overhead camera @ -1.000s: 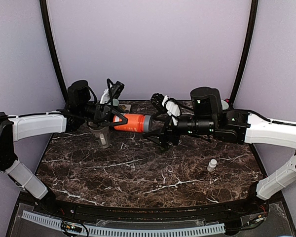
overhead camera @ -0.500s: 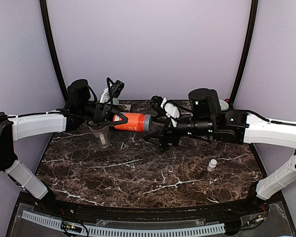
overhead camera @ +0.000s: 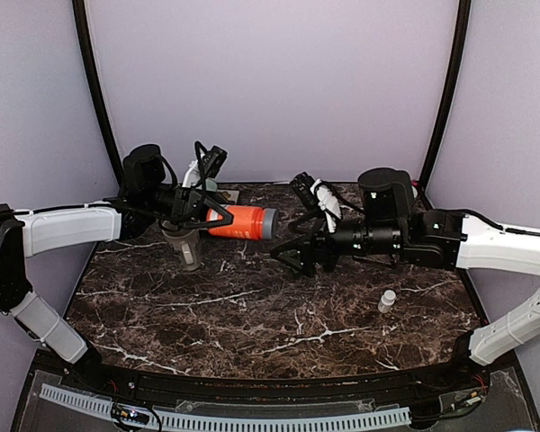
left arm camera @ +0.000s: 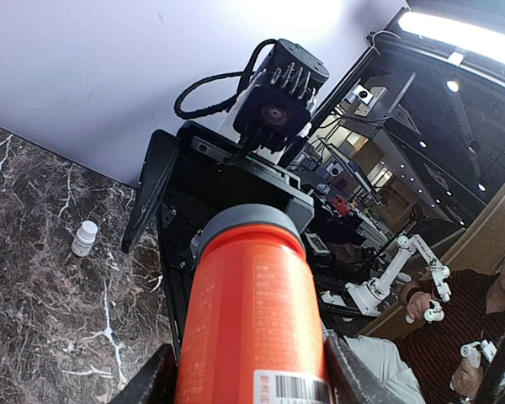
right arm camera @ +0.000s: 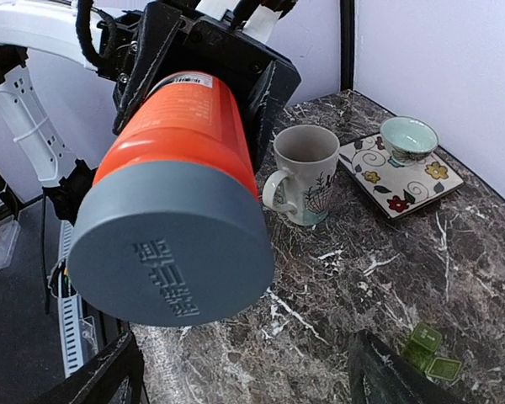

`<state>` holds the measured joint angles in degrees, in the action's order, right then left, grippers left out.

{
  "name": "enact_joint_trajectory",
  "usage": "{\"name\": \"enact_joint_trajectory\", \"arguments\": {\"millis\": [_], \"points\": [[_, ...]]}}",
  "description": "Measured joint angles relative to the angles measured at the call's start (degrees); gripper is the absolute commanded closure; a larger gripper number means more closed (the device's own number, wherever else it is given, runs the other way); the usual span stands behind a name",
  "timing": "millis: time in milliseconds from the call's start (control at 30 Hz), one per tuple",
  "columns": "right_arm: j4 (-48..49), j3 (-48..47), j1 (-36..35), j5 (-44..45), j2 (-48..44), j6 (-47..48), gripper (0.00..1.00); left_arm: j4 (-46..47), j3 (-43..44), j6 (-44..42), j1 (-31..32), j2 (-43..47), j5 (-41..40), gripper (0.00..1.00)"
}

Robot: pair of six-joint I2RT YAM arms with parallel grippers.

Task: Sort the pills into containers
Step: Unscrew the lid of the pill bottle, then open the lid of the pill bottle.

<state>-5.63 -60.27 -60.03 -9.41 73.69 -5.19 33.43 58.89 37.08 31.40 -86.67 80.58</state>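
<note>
Gripping the bottle (overhead camera: pixel 245 222) sideways in the left gripper (overhead camera: pixel 214 219), held it above the counter (overhead camera: pixel 252 315) near a mug (overhead camera: pixel 189 250), with its grey cap (overhead camera: pixel 268 224) toward the right gripper (overhead camera: pixel 286 253). Had that gripper spread open near the cap. Stood a vial (overhead camera: pixel 388 300) on the counter, well apart.

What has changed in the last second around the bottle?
The right gripper, jaws open, backed off to the right, away from the grey cap of the orange bottle, and dropped slightly. Nothing was gripped or released. The left gripper holds the bottle level as before; the small white vial has not moved.
</note>
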Motion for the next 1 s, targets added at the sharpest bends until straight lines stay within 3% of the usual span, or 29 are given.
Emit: {"name": "enact_joint_trajectory", "arguments": {"millis": [267,600,1000], "points": [[1.88,1.42,0.02,-1.51,-2.25,-17.79,0.16,0.50,0.00,-0.39,0.00,-0.07,0.00,1.00],[9.77,10.95,1.75,-4.33,-10.56,-41.11,0.16,1.25,0.00,-0.42,0.00,-0.52,-0.04,1.00],[23.21,14.01,4.59,-6.69,-8.48,-58.10,0.16,1.75,0.00,-0.39,0.00,-0.52,-0.04,1.00]]}}
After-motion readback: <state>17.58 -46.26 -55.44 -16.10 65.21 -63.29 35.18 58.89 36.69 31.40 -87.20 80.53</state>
